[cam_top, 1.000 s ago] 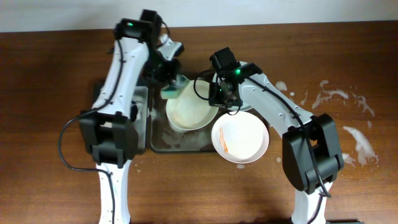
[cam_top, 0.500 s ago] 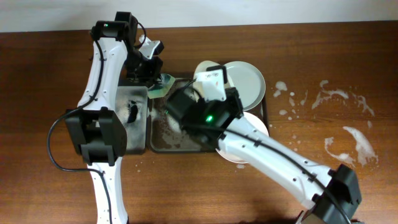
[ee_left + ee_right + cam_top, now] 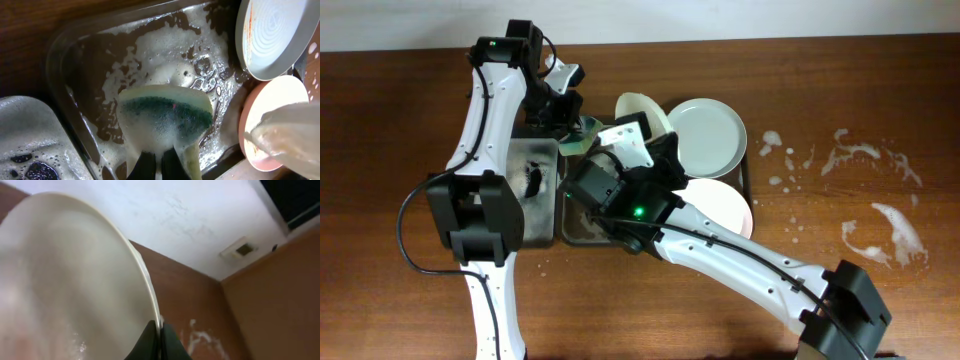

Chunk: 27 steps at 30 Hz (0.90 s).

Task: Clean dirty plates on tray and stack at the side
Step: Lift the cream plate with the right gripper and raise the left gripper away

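Observation:
My right gripper (image 3: 636, 128) is shut on the rim of a white plate (image 3: 638, 106), held on edge high above the soapy tray (image 3: 578, 226). In the right wrist view its fingers (image 3: 150, 339) pinch that plate (image 3: 70, 280) at the rim. My left gripper (image 3: 572, 128) is shut on a foamy green sponge (image 3: 582, 134) over the tray's back left corner. In the left wrist view the sponge (image 3: 165, 117) hangs above the tray (image 3: 95, 60). A second plate (image 3: 707, 135) lies at the tray's back right, with orange streaks (image 3: 275, 35). A third plate (image 3: 730, 205) is partly hidden by my right arm.
A smaller dark tray (image 3: 528, 190) with foam stands left of the big tray, under the left arm. Foam splashes (image 3: 860, 155) lie on the wooden table at the right. My raised right arm (image 3: 720, 255) crosses the tray's front right.
My right arm has lifted a plate out of the tray and raised it on edge. My left gripper has drawn back to the left with the sponge.

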{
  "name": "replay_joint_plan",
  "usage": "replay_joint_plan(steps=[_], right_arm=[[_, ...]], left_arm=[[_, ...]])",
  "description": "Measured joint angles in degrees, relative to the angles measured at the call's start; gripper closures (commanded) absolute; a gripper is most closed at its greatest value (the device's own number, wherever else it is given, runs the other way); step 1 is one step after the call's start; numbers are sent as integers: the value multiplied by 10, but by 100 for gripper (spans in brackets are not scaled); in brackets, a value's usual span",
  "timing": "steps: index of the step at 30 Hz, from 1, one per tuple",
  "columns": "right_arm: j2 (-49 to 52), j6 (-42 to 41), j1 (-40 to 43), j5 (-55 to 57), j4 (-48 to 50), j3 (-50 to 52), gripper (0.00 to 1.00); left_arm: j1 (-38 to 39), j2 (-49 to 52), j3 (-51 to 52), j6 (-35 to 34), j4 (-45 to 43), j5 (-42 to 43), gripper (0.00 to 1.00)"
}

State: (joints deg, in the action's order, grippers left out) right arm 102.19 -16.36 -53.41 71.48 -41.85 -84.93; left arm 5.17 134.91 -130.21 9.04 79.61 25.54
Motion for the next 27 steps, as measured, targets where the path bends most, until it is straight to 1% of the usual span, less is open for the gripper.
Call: replay_joint_plan(steps=[4, 8, 11, 15, 27], right_arm=[[3, 82, 0, 63, 51, 2, 96], [4, 192, 0, 90, 169, 2, 96], [5, 244, 0, 126, 209, 2, 96], [5, 268, 0, 151, 211, 2, 96], [5, 271, 0, 150, 211, 2, 96]], left_arm=[[0, 0, 0, 0, -10, 0, 100], [0, 0, 0, 0, -14, 0, 100], [0, 0, 0, 0, -19, 0, 100], [0, 0, 0, 0, -25, 0, 100], [0, 0, 0, 0, -25, 0, 100]])
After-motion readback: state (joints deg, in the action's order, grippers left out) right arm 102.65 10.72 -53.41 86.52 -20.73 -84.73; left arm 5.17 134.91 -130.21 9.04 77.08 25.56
